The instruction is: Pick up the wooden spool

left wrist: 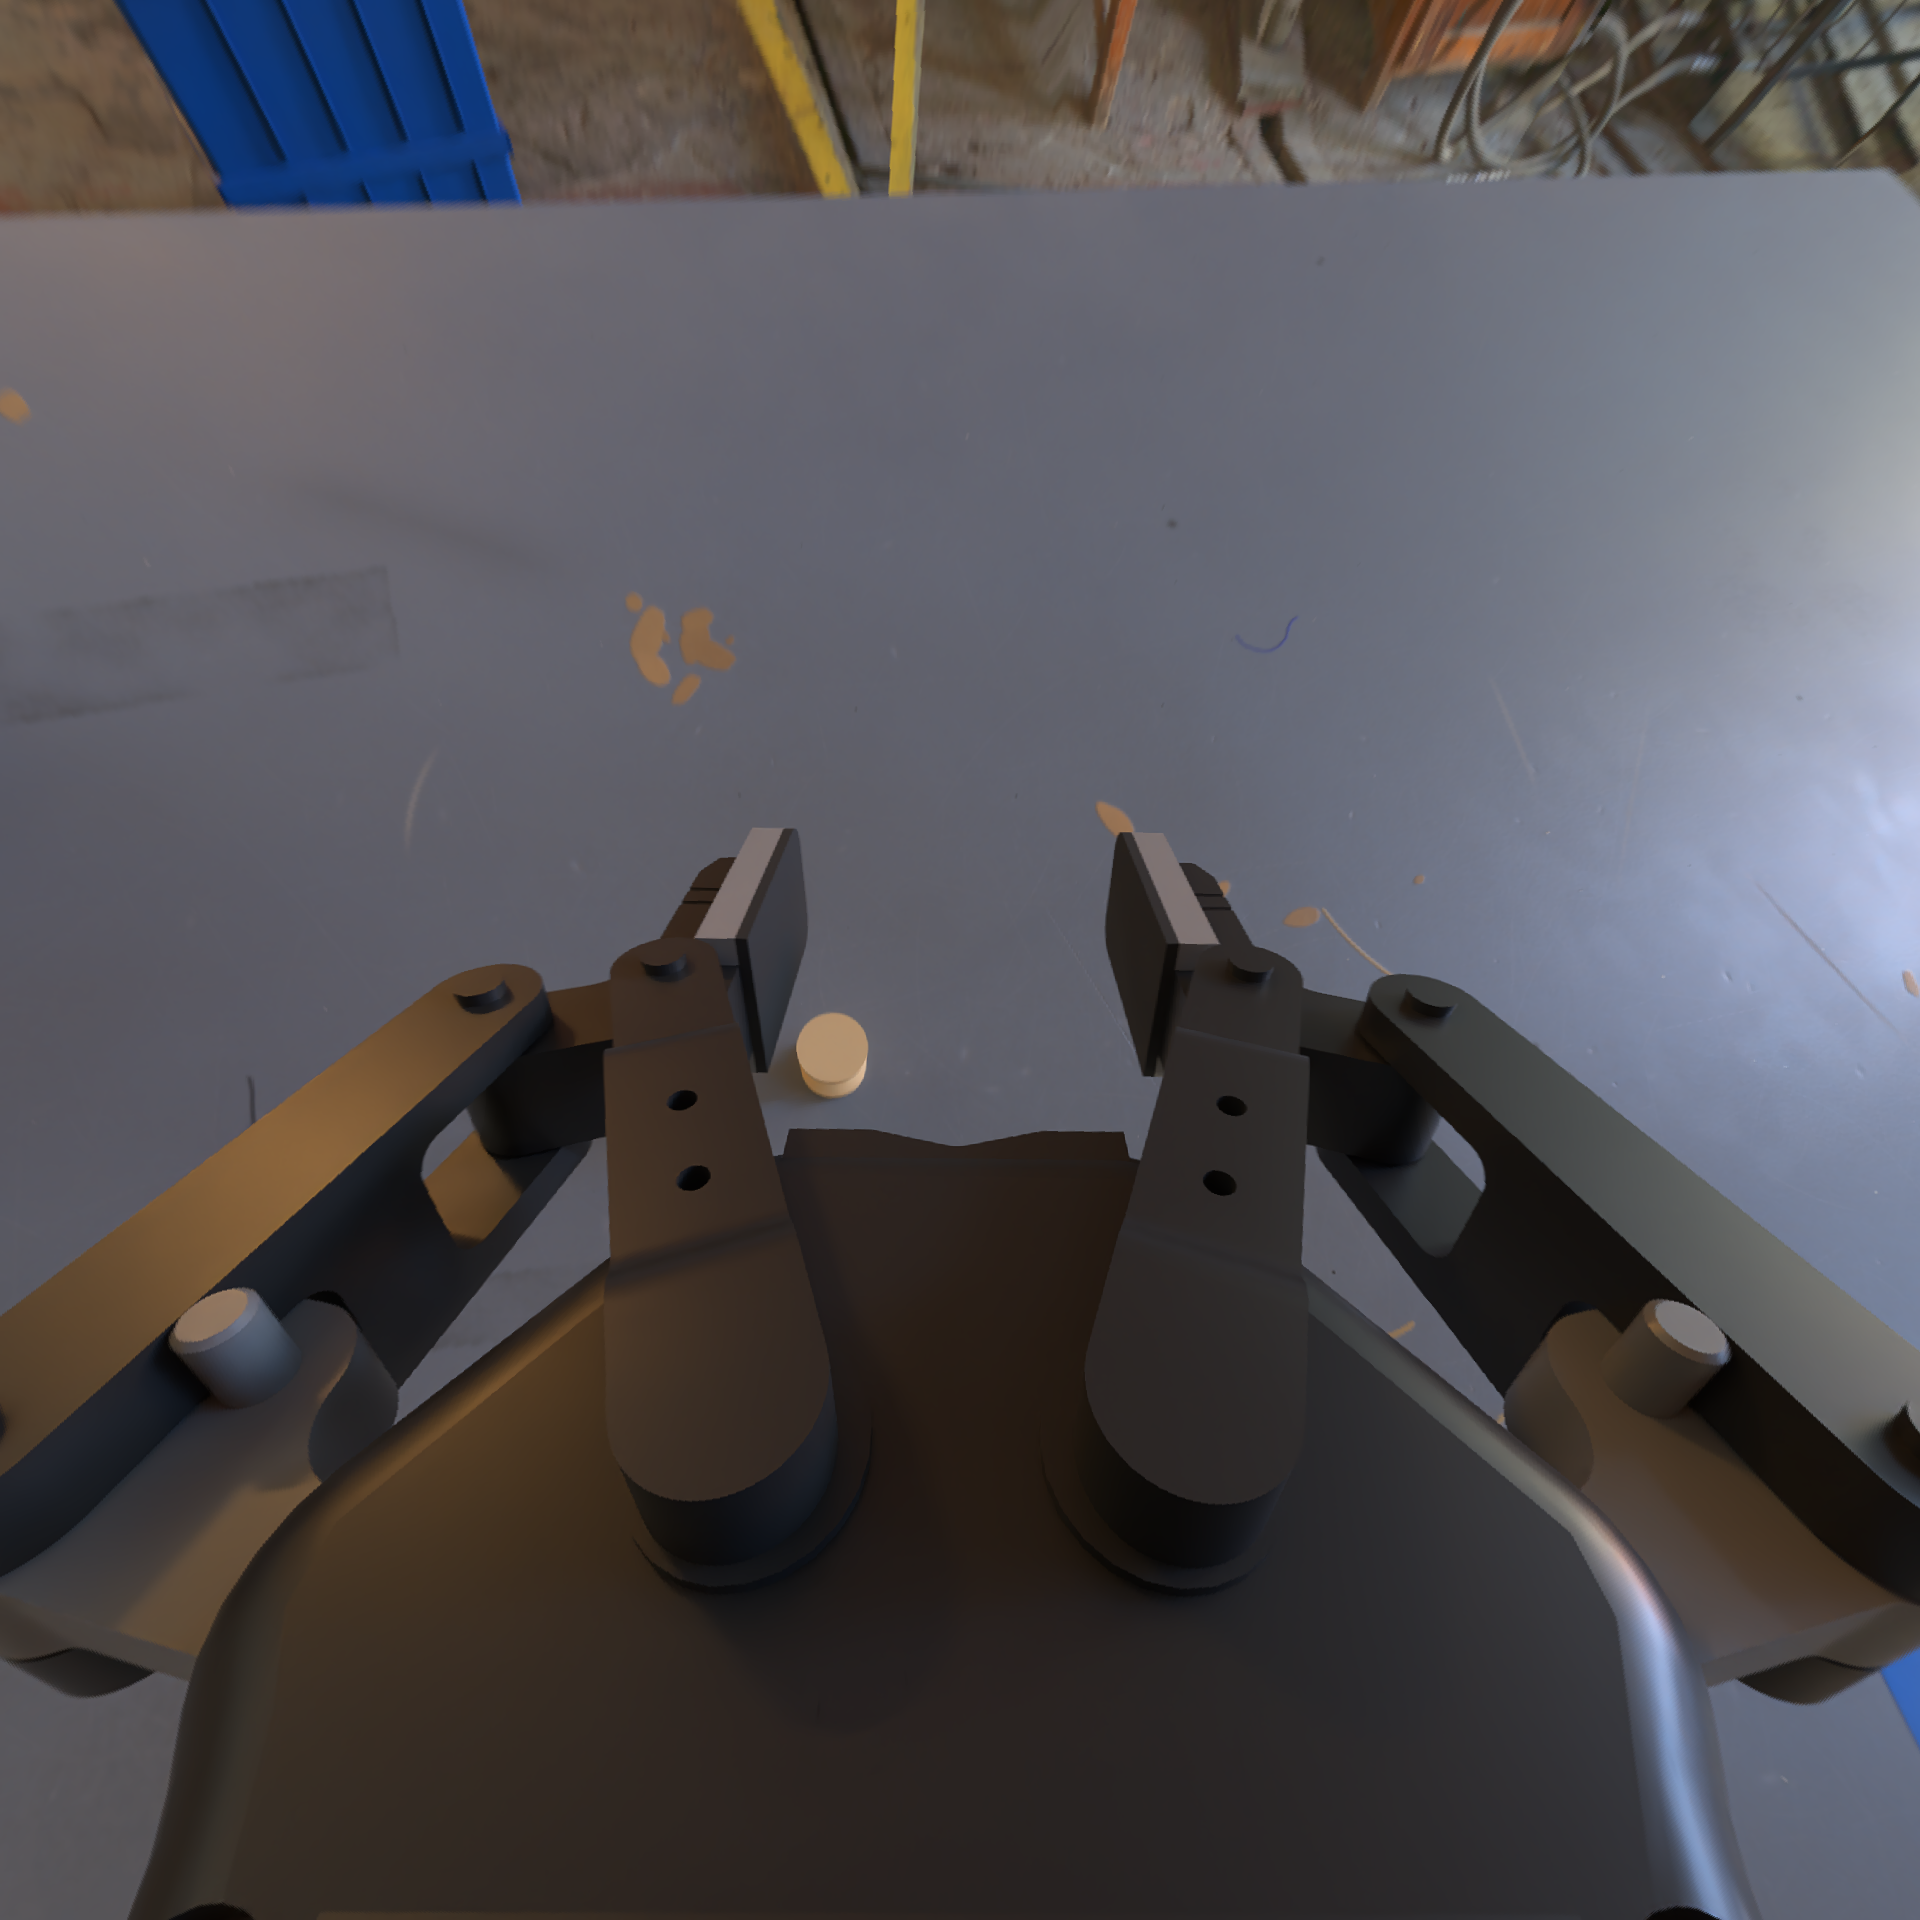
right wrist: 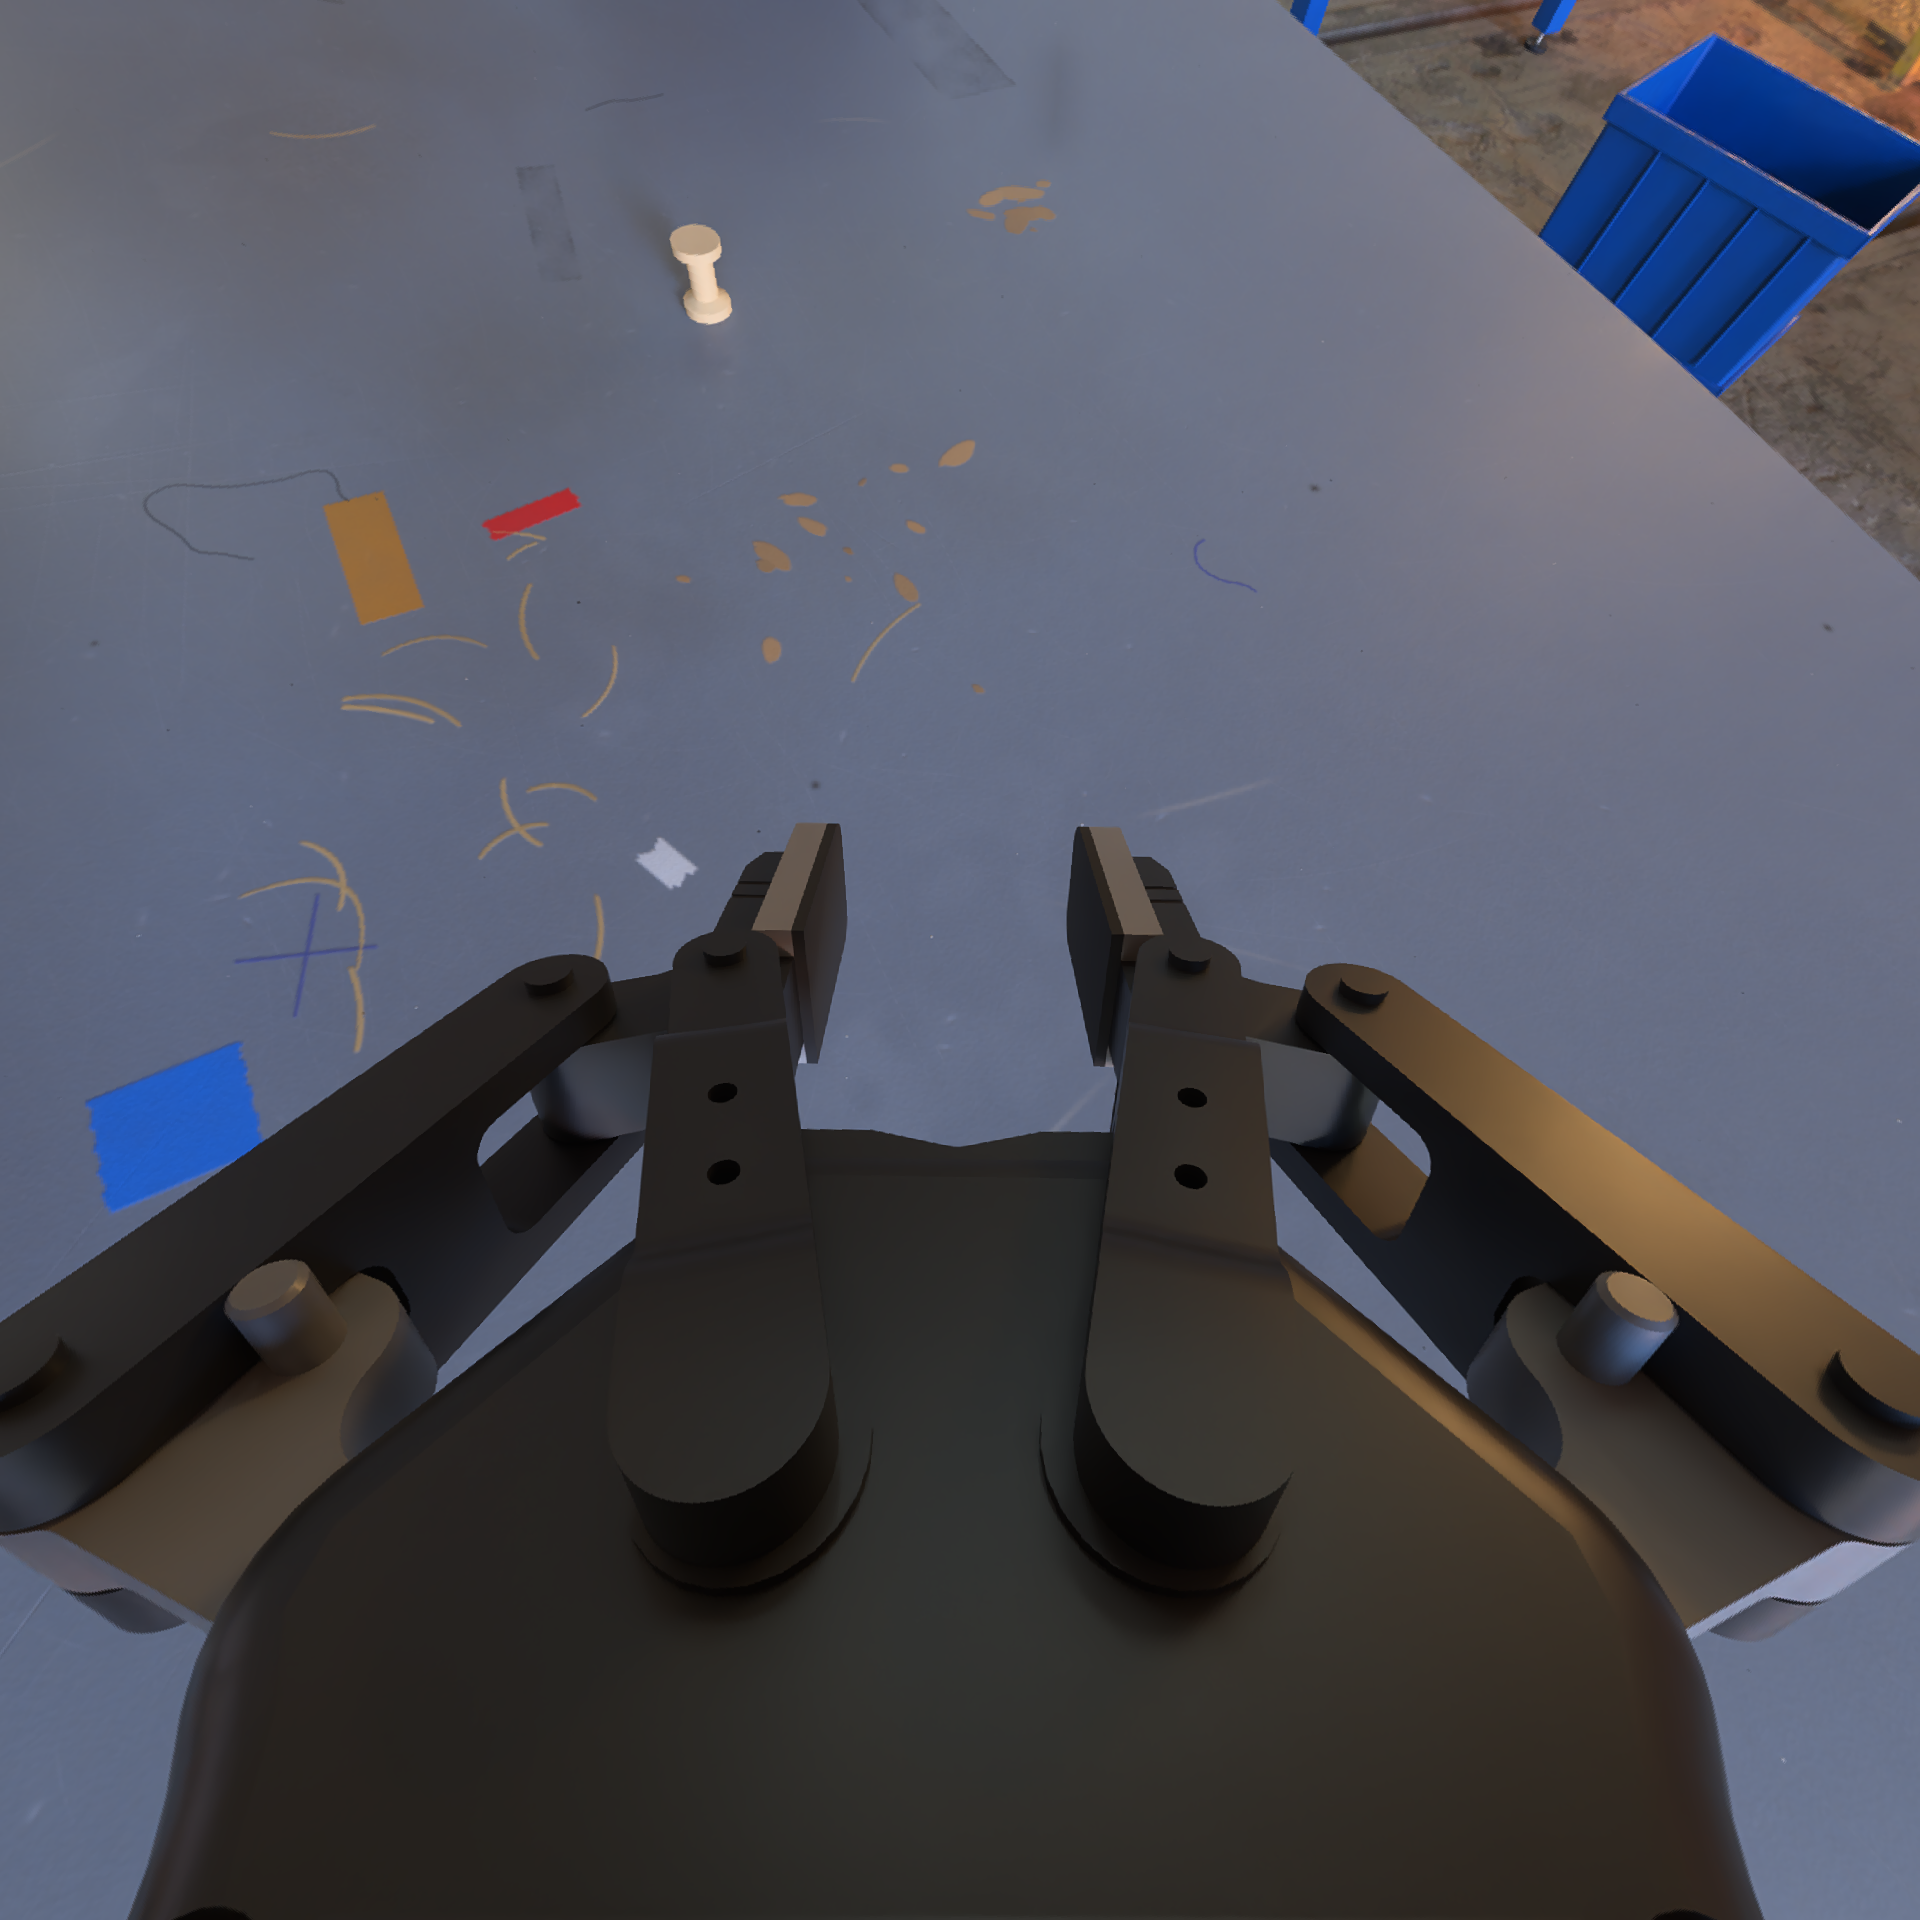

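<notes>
Now you have one spool (right wrist: 701, 275) to fetch, pale wood, standing upright on the grey tabletop (right wrist: 1351, 644). From the left wrist view you see only its round top (left wrist: 831, 1054), low between the fingers and just beside the inner face of the left-hand pad (left wrist: 774, 935), not touching it as far as you can tell. Your left claw (left wrist: 954, 940) is spread wide and holds nothing. Your right claw (right wrist: 956, 935) is likewise released and empty, with the spool well apart from it, far up the tabletop.

Count the tape patches in the right wrist view: one blue (right wrist: 171, 1122), one tan (right wrist: 372, 556), one red (right wrist: 530, 513), one small white (right wrist: 665, 862). Tan flecks and thin curved scratches are scattered between them, and two dull grey rectangles lie near the spool.

Off the tabletop you have one blue bin (right wrist: 1745, 208) on a dirt floor. Yellow posts (left wrist: 904, 94) and tangled cables stand beyond the far edge in the left wrist view.
</notes>
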### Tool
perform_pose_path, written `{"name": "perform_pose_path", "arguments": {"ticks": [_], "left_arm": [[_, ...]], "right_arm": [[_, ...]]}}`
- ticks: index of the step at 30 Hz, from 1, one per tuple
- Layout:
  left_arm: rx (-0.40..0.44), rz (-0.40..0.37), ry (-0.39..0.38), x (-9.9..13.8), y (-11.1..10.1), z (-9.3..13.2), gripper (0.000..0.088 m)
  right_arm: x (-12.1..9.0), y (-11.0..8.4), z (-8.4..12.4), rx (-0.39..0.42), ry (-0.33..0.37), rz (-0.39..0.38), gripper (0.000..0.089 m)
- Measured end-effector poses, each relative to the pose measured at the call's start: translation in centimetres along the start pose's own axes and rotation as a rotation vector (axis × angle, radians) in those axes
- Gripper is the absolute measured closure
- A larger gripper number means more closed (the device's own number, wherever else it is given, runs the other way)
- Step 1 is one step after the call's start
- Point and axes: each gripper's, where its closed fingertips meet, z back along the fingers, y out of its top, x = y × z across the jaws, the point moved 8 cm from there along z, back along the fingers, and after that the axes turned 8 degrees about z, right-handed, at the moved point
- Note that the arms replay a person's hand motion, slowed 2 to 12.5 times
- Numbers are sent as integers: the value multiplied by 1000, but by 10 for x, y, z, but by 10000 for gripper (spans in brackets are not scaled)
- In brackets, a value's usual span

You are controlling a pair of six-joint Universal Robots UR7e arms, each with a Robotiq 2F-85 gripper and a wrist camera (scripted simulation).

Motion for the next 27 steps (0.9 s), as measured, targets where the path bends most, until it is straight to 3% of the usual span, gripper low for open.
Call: {"name": "perform_pose_path", "arguments": {"ticks": [6,13,21,27], "left_arm": [[-130,79,27,-6,-6,-15,199],[-276,173,66,-12,-15,-31,128],[-343,276,119,-18,-21,-43,116],[-377,299,163,-18,-23,-50,112]], "right_arm": [[0,0,0,-1,3,1,502],[-1,0,0,-3,8,3,502],[-2,1,0,-7,16,6,502],[-3,1,0,-10,18,12,502]]}}
